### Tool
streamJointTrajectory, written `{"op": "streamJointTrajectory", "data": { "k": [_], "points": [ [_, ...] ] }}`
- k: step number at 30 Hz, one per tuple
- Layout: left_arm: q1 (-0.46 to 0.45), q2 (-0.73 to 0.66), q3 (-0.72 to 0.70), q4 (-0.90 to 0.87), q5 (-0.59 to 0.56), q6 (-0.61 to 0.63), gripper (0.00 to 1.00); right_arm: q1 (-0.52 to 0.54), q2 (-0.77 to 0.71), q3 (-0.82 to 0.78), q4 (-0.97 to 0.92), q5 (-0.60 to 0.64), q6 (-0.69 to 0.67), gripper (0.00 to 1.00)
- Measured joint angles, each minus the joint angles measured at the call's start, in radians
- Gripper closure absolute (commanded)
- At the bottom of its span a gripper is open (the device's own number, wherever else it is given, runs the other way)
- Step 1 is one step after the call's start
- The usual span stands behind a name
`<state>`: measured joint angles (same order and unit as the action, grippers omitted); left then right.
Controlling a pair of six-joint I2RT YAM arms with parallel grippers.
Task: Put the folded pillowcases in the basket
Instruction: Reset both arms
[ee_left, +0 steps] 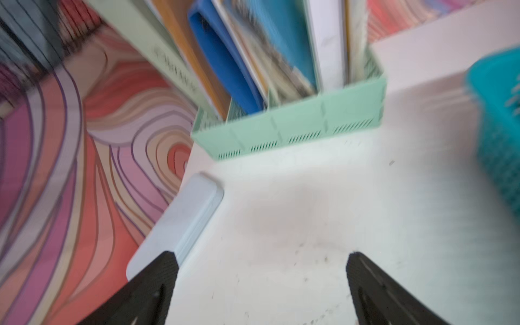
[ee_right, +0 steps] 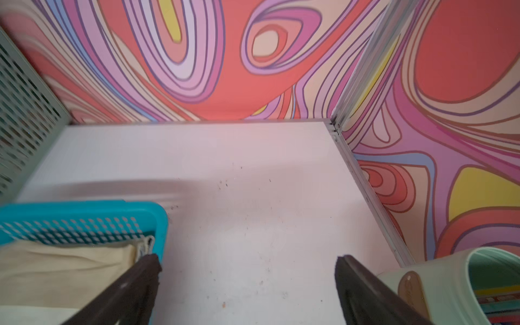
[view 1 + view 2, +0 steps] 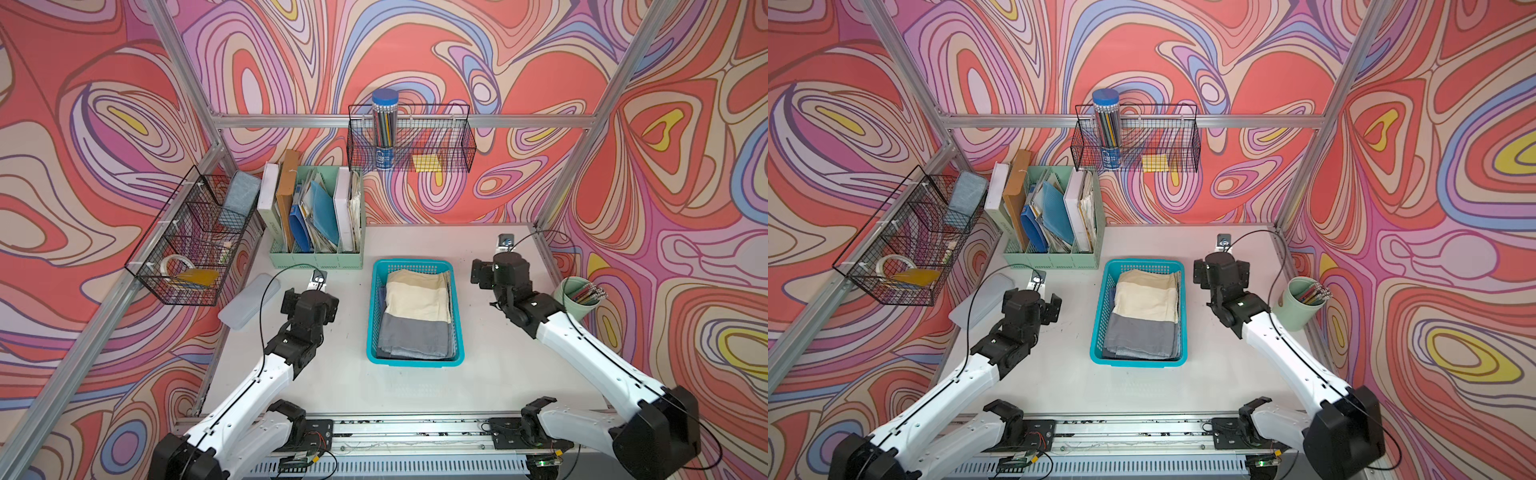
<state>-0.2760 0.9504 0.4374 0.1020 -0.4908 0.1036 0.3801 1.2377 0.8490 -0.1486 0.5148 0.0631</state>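
Folded pillowcase [image 3: 417,307] lies in the basket [image 3: 411,263], left tool [image 1: 261,256] at its nine o'clock, right tool [image 2: 247,257] at two, both wide and empty; a careless right-arm swing could topple the nearby pencil cup [image 3: 575,305].

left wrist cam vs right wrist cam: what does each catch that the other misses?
Left wrist only: the files standing in the organiser, a pale flat case, and the left end effector, open and empty.
Right wrist only: the folded pillowcase lying in the basket, the green cup, and the right end effector, open and empty.
Both: part of the basket's turquoise wall, part of the organiser, and the white table.
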Motion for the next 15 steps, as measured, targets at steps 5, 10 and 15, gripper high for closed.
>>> {"op": "streamJointTrajectory", "data": {
  "k": [5, 10, 15],
  "points": [
    [0.127, 0.223, -0.130, 0.346, 0.087, -0.018, 0.01, -0.105, 0.032, -0.132, 0.175, -0.058, -0.102, 0.02],
    [0.127, 0.446, -0.124, 0.600, 0.120, -0.045, 0.02, -0.191, -0.018, -0.204, 0.362, -0.090, -0.152, 0.02],
    [0.150, 0.539, -0.106, 0.712, 0.153, -0.064, 0.02, -0.240, -0.006, -0.328, 0.562, -0.135, -0.182, 0.02]
  ]
}}
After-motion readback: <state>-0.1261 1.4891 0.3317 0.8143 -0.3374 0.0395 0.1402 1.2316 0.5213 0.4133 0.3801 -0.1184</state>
